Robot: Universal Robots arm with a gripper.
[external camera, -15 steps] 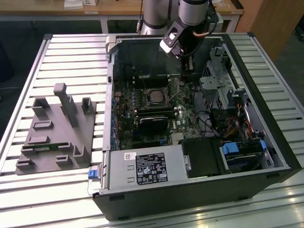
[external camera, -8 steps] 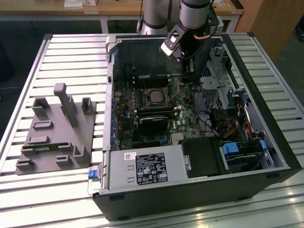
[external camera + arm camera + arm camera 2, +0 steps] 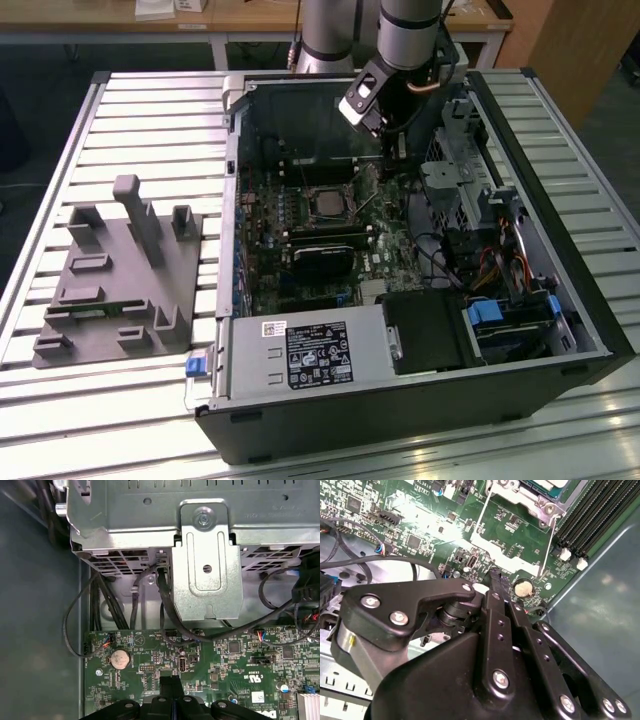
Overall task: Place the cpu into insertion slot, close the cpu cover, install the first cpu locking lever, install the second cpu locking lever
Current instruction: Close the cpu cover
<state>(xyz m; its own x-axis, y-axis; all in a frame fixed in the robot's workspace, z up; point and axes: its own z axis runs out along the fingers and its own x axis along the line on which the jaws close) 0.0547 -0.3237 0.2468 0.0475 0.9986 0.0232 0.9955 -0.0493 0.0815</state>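
Now the gripper (image 3: 494, 577), jaws pressed together on nothing, sits near the thin locking lever (image 3: 547, 545), where a slightly misaimed push could slip and gouge the motherboard (image 3: 515, 515).

We see a printed sticker (image 3: 320, 357) and barcode label (image 3: 274, 328) on the power supply (image 3: 245, 372); motherboard (image 3: 220, 662) carries silkscreen (image 3: 254, 677). Little readable.

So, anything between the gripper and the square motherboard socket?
Nothing tall visible. In the second wrist view only flat green motherboard lies between the black gripper and the square metal-framed socket, apart from a thin silver wire lever along the socket's edge.
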